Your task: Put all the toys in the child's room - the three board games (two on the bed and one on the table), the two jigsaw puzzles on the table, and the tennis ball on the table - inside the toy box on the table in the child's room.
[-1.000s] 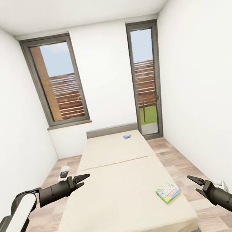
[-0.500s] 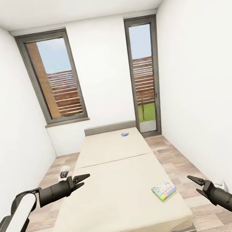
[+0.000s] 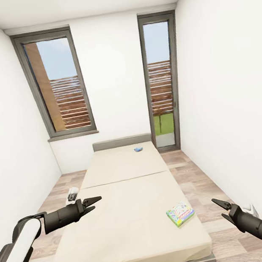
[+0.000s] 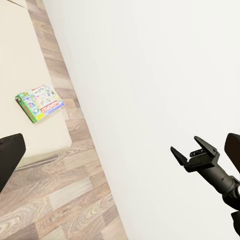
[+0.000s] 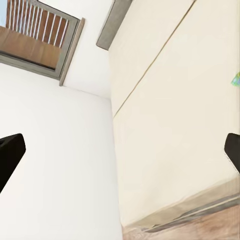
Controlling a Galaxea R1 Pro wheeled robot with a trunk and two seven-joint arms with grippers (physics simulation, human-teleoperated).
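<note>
left wall: plain white, runs along the left of the head view.
left gripper: held over the floor at the near-left edge of the bed, pointing right; fingers wide open, holding nothing.
floor: wood plank, showing on both sides of the bed.
left window: grey frame, in the back wall; slatted wooden fence and sky outside.
bed: cream mattress in two panels, seam across the middle, grey headboard against the back wall; fills the room's centre, long axis pointing away from the camera.
small blue board game: on the far panel, near the headboard, right of centre.
green-white board game: flat on the near panel, close to the right edge, slightly rotated; also shows in the left wrist view, near the mattress corner.
glass door: narrow, grey frame, right of the window in the back wall; fence and grass outside.
right gripper: low at the near right, beside the bed over the floor, pointing up-left; fingers apart, empty. In the left wrist view it stands against the white wall, open.
right wall: plain white.
ceiling: white, bare.
</note>
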